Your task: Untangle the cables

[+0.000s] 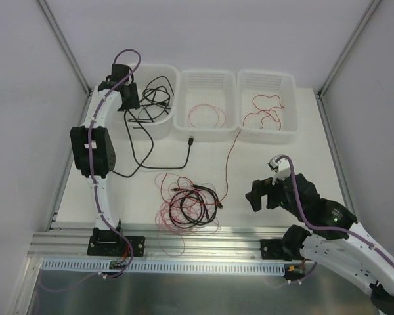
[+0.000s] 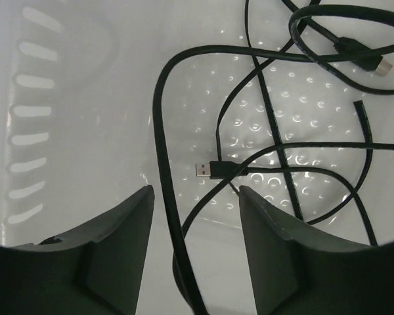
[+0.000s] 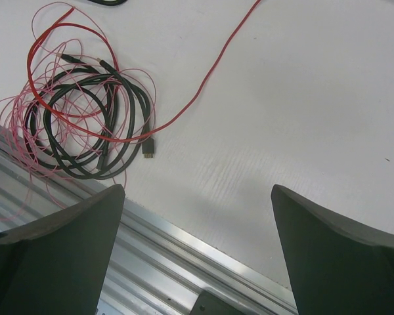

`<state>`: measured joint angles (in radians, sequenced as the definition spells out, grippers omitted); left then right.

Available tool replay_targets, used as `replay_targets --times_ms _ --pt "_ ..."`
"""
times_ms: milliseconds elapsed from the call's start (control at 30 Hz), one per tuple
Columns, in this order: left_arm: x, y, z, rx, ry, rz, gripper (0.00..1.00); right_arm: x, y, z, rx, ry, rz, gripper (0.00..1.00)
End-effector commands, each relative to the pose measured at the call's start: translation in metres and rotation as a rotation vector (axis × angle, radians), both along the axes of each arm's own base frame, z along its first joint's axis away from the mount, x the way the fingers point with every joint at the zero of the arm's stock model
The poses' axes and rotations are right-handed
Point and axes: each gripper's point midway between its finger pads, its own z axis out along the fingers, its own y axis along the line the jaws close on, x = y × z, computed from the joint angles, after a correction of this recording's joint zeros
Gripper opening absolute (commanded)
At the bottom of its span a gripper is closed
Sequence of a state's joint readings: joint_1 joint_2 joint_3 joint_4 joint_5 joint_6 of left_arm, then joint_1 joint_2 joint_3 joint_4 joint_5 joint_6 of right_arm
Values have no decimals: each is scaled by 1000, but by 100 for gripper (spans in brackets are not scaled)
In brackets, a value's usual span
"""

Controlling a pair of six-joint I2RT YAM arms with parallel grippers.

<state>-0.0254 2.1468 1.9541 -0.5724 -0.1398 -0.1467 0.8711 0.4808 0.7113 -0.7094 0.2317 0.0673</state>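
A tangle of cables (image 1: 187,203) lies near the table's front edge: black cable coils, a red wire and fine pinkish-red loops. It also shows in the right wrist view (image 3: 85,125). My left gripper (image 1: 128,95) is open over the left basket (image 1: 163,128), with a black cable (image 2: 159,105) running loose between its fingers (image 2: 196,190). More black cables and a USB plug (image 2: 210,169) lie in that basket. One black cable (image 1: 144,154) trails out onto the table. My right gripper (image 1: 259,193) is open and empty, right of the tangle (image 3: 197,190).
The middle basket (image 1: 207,134) holds a thin red wire loop (image 1: 207,117). The right basket (image 1: 266,136) holds a red cable (image 1: 266,108). A red wire (image 1: 230,157) runs from that basket's front to the tangle. An aluminium rail (image 1: 203,239) borders the front edge.
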Motion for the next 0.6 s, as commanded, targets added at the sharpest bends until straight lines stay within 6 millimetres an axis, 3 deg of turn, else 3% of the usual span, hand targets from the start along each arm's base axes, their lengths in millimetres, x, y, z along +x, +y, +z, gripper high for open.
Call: replay_targets --times_ms 0,67,100,167,233,267,333,433,567 --pt "-9 -1 53 -4 -73 -10 57 1 2 4 21 -3 -6 99" --pt "-13 -3 82 -17 -133 -7 75 0 3 5 28 -6 -5 100" --pt "-18 -5 113 -37 -197 -4 79 0 3 6 34 -7 -2 100" --pt "-32 -8 155 -72 -281 6 90 -1 3 8 52 -12 -3 100" --pt "-50 -10 185 -105 -345 27 99 -3 3 11 66 -15 -1 100" --pt "-56 -10 194 -113 -363 33 99 -3 3 13 73 -19 -1 100" --pt "-77 -11 210 -134 -395 41 99 -5 2 15 87 -25 2 100" --pt "-105 -11 215 -141 -408 50 99 -7 1 19 110 -35 4 100" --pt "-142 -27 191 -200 -363 -14 99 -11 -2 17 126 -35 5 100"
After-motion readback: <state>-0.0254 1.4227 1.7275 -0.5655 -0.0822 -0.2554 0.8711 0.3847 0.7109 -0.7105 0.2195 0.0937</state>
